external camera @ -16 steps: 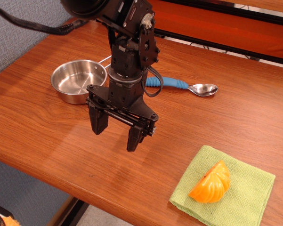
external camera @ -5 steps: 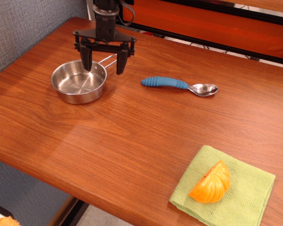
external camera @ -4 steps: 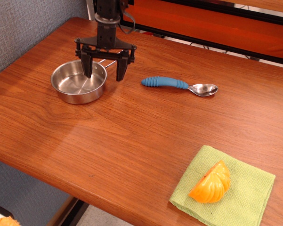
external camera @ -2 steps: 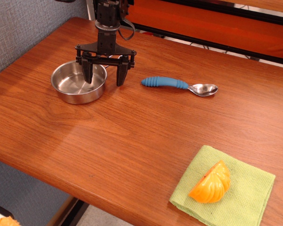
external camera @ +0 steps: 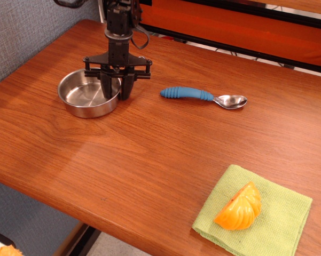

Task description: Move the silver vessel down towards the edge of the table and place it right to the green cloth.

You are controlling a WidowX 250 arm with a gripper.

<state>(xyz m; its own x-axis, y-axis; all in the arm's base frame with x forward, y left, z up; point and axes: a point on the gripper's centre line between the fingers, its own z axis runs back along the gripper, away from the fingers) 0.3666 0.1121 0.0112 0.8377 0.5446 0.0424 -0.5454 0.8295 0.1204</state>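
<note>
The silver vessel (external camera: 84, 94) stands on the table (external camera: 149, 149) at the back left. My gripper (external camera: 116, 89) points straight down over the vessel's right rim. One finger is inside the vessel and the other outside it, and they are still closing on the rim. The wire handle is hidden behind the gripper. The green cloth (external camera: 286, 216) lies at the front right near the table's edge, far from the gripper.
An orange ridged plastic wedge (external camera: 239, 207) lies on the cloth. A blue-handled metal spoon (external camera: 203, 96) lies right of the gripper. A grey wall runs along the left, and an orange panel stands behind the table.
The gripper moved from mid-table back to the vessel, came down over its right rim, and its wide-open fingers have begun to close on the rim. The vessel has not moved.
</note>
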